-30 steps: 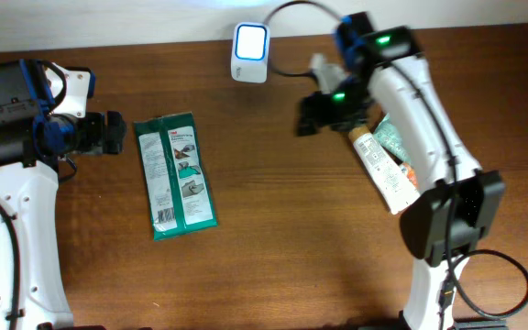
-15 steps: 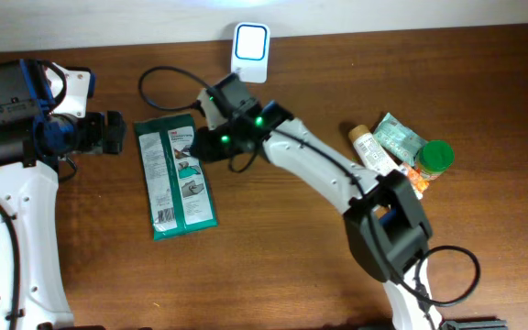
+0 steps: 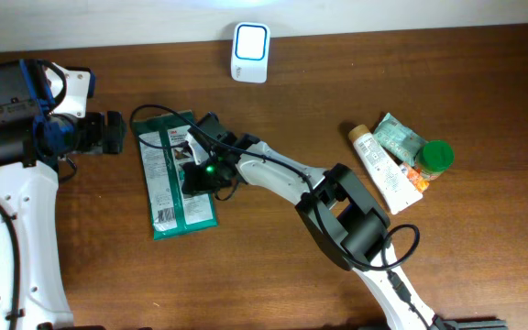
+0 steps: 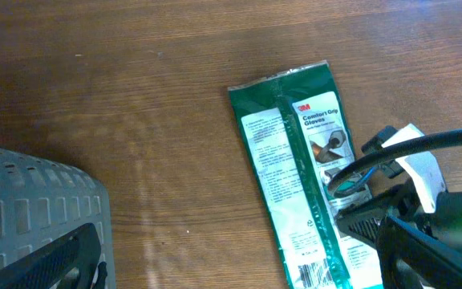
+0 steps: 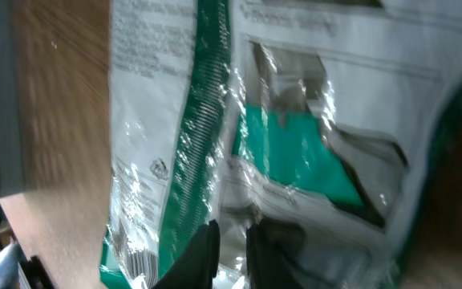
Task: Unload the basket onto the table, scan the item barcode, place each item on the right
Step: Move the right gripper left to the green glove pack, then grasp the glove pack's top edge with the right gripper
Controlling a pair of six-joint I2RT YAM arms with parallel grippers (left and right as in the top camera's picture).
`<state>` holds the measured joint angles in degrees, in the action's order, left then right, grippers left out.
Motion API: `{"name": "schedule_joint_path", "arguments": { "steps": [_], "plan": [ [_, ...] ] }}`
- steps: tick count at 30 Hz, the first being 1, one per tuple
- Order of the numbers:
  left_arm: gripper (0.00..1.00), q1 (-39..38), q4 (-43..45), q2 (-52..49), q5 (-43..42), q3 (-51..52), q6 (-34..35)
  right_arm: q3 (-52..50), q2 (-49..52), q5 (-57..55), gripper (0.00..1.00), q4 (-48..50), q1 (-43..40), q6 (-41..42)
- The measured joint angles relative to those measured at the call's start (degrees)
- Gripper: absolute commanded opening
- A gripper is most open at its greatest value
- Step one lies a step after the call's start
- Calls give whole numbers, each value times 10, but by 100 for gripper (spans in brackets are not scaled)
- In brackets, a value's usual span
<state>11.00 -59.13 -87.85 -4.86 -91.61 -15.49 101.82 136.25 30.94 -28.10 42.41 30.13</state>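
Progress: early. Glove packet lying flat on tabletop, at 9 o'clock from centre, not yet lifted. Right gripper sitting over packet's middle, jaws drawn nearly together, pinching nothing. Left gripper hovering off packet's 10 o'clock corner, jaws standing wide apart, holding nothing. Scanner glowing at 12 o'clock, well apart from packet. Remaining, judging by layout: lifting packet, presenting barcode to scanner.

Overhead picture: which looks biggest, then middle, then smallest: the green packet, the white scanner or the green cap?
1. green packet, by far the largest
2. white scanner
3. green cap, the smallest
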Motion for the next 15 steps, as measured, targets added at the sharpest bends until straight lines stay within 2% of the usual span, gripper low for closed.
{"name": "schedule_joint_path", "arguments": {
  "steps": [6,8,12,15],
  "plan": [
    [99,0,0,0,0,0,0,15,-13,-48,18,-121,-4,-6],
    [99,0,0,0,0,0,0,16,-18,-56,22,-160,-19,-7],
    [99,0,0,0,0,0,0,16,-29,-64,31,-228,-64,-39],
    [99,0,0,0,0,0,0,10,-43,-91,44,-262,-95,-90]
  ]
}}
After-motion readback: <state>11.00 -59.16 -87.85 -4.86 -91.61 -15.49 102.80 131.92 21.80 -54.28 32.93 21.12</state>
